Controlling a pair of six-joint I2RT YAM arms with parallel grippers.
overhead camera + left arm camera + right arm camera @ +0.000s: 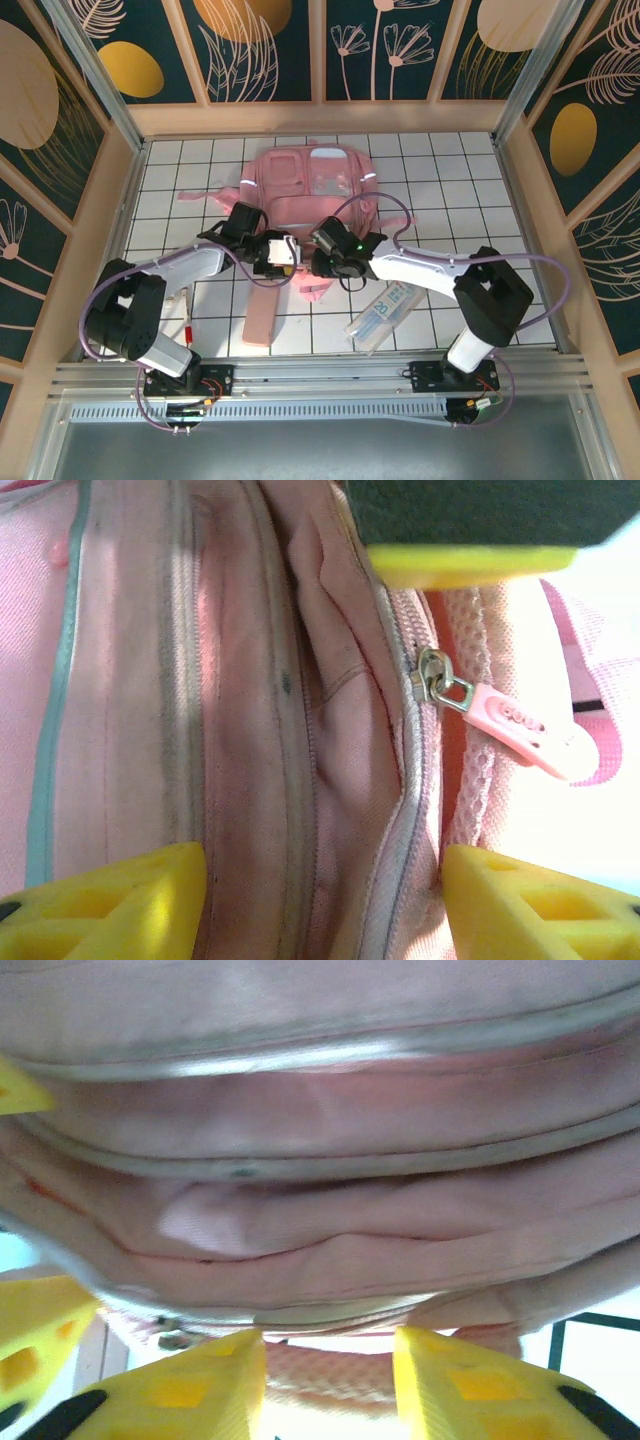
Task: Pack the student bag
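From above, the student bag (320,180) lies flat on the white gridded table (450,180), toward the far middle, straps trailing off to the left. Both arms reach in and meet at its near edge, the left gripper (280,252) and the right gripper (322,255) almost nose to nose. Nearer the bases lie a pink pencil case (262,318), a clear packet (383,315) to the right of it and a red pen (187,325) off to the left, all apart from the bag. Now the left wrist camera gives detail the overhead shot cannot. The left gripper (320,865) stands wide, its yellow fingers (110,905) spread to either side of the bag's zip track (415,810), with loose fabric between them but nothing pinched. A metal zipper pull (435,685) with a pink tab (520,730) sits just right of the track, and a yellow finger of the other arm hangs at the top of that view. On the right wrist camera, the right gripper (328,1345) is parted by a modest gap, with pink mesh (320,1370) showing through it. Folds of the bag press close above its fingertips, and I see nothing clamped there.
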